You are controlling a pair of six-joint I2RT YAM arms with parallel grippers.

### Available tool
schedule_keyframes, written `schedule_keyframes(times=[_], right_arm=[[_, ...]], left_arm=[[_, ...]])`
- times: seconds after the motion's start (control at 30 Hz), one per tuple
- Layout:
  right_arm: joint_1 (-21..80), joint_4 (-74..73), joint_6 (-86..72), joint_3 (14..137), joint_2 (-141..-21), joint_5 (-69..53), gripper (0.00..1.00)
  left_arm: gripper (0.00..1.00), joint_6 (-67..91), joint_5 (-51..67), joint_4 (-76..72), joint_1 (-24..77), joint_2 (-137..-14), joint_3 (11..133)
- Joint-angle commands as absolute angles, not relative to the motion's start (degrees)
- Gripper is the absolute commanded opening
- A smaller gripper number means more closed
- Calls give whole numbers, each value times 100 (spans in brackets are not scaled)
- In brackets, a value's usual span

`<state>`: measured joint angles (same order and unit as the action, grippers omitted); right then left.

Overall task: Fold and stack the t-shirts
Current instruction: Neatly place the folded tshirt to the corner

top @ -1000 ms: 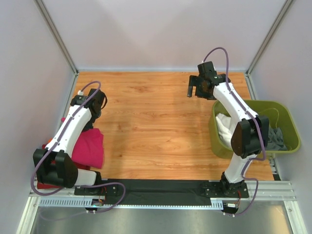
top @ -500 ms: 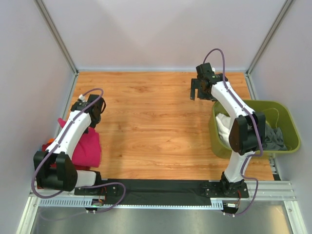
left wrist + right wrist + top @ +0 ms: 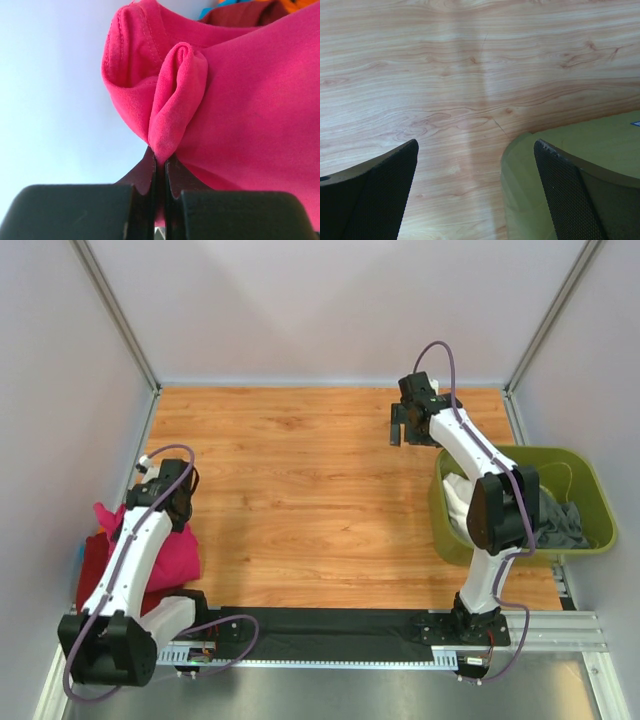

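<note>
The magenta-pink t-shirt [image 3: 166, 552] lies bunched at the table's left edge, partly on a darker red t-shirt [image 3: 92, 585]. My left gripper [image 3: 170, 498] is shut on a fold of the pink t-shirt [image 3: 250, 110], pinched between the fingertips of the left gripper [image 3: 160, 157]; dark red cloth [image 3: 240, 12] shows behind it. My right gripper [image 3: 404, 426] is open and empty above the far right of the table. In the right wrist view the right gripper [image 3: 476, 145] hangs over bare wood beside the bin corner. A white t-shirt [image 3: 460, 496] and a grey t-shirt [image 3: 566, 526] lie in the bin.
The olive-green plastic bin [image 3: 598, 502] stands at the right edge; its corner also shows in the right wrist view [image 3: 525, 200]. Grey enclosure walls stand on three sides. A black mat [image 3: 330, 635] runs along the near edge between the arm bases.
My left arm has pulled back toward the near left, dragging the pink t-shirt further left over the dark red one. My right gripper has shifted only slightly.
</note>
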<state>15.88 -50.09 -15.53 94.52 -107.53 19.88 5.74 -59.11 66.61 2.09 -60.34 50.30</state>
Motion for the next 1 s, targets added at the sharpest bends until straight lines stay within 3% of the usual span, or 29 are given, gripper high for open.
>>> schedule_keyframes(times=[0.0,0.33,0.43,0.8,0.9,0.93,0.97], right_arm=[[1547,-5361,-1608,9237,-10775,2232,100],[1670,-5370,-1582,9422,-10819,2233,100],[1784,-5379,-1573,9501,-10811,2224,100],[2013,-5432,-1600,9738,-10819,2215,100],[2021,-5467,-1600,9791,-10811,2154,100],[2004,-5467,-1591,9817,-10811,2136,100],[2013,-5467,-1565,9887,-10819,2066,100]], left_arm=[[0,30,-6294,6900,35,-5258,5054],[0,-1168,-5660,5775,-131,-3052,3772],[5,-1301,-5852,5608,-342,-2761,3552],[15,-2100,-6143,4395,-949,-2962,3129],[54,-2276,-6240,4158,-1090,-3006,3164],[88,-2355,-6266,4114,-1125,-3093,3208],[99,-2347,-6258,4105,-1142,-3163,3278]])
